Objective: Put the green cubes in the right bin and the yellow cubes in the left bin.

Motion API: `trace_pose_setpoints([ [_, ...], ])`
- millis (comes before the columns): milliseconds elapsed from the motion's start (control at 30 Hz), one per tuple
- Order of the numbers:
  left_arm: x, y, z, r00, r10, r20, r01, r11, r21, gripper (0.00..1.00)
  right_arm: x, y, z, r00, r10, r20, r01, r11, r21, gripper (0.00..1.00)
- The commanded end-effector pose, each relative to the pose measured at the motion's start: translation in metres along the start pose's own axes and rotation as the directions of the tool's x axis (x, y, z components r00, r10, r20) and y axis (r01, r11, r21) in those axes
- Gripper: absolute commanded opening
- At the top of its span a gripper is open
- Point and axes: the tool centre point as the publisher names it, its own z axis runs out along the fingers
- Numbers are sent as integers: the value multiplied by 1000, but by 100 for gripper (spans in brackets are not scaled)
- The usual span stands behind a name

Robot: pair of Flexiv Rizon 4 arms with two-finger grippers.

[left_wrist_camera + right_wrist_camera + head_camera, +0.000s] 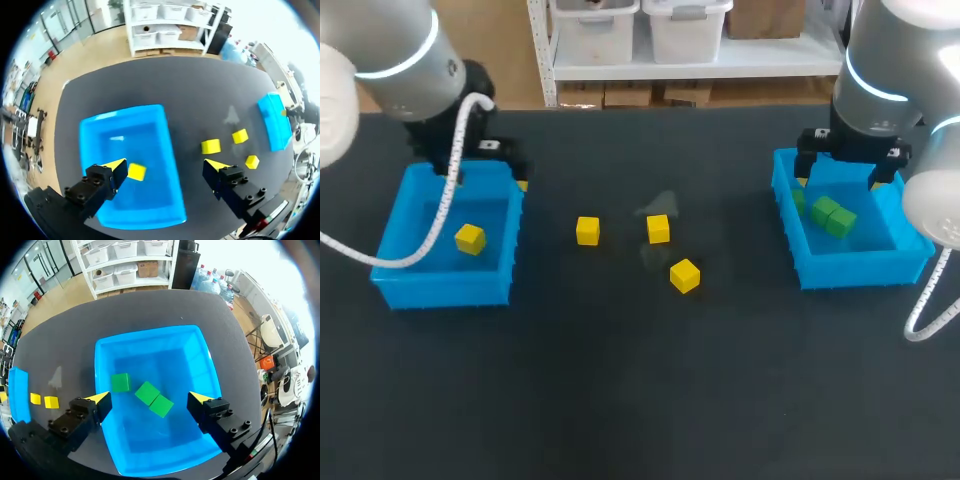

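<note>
Your left gripper (166,165) hung wide open over the left bin (440,290), one yellow cube (470,238) inside it. Three loose yellow cubes (658,228) lay mid-table. Your right gripper (150,398), equally wide, hung over the right bin (860,270) with three green cubes (147,392) in it.

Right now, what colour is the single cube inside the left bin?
Yellow; the yellow cube in the blue left bin shows best in the left wrist view.

head: high behind, whole table (640,400) | left wrist: over left bin (145,145) | right wrist: over right bin (165,355) | shared: both bins
</note>
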Motion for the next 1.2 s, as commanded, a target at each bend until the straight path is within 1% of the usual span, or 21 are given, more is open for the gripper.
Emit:
trace_pose_setpoints([
  [33, -6, -26, 7, 999, 38, -18, -38, 999, 0, 100, 1, -1, 0, 1000, 1, 3, -1, 1000, -1, 100],
  [267, -5, -69, 21, 993, 108, -51, -107, 994, 23, 100, 1, -1, 0, 1000, 1, 3, -1, 1000, -1, 100],
  [333, -6, -76, 27, 991, 116, -60, -115, 993, 23, 100, 1, -1, 0, 1000, 1, 3, -1, 1000, -1, 100],
  [367, -6, -83, 31, 991, 119, -66, -117, 993, 24, 100, 1, -1, 0, 1000, 1, 3, -1, 1000, -1, 100],
  [467, -11, -91, 45, 990, 111, -91, -109, 994, 20, 100, 1, -1, 0, 1000, 1, 3, -1, 1000, -1, 100],
  [600, -18, -99, 64, 990, 83, -117, -84, 996, -7, 100, 1, -1, 0, 1000, 1, 3, -1, 1000, -1, 100],
  [800, -21, -107, 85, 987, 44, -152, -52, 998, -45, 100, 1, -1, 0, 1000, 1, 3, -1, 1000, -1, 100],
  [1000, -23, -104, 99, 988, -49, -143, 38, 996, -80, 100, 1, -1, 0, 1000, 1, 3, -1, 1000, -1, 100],
  [1133, -16, -101, 103, 984, -81, -160, 68, 994, -82, 100, 1, -1, 0, 1000, 1, 3, -1, 1000, -1, 100],
  [1200, -14, -97, 109, 982, -84, -168, 71, 994, -84, 100, 1, -1, 0, 1000, 1, 3, -1, 1000, -1, 100],
])
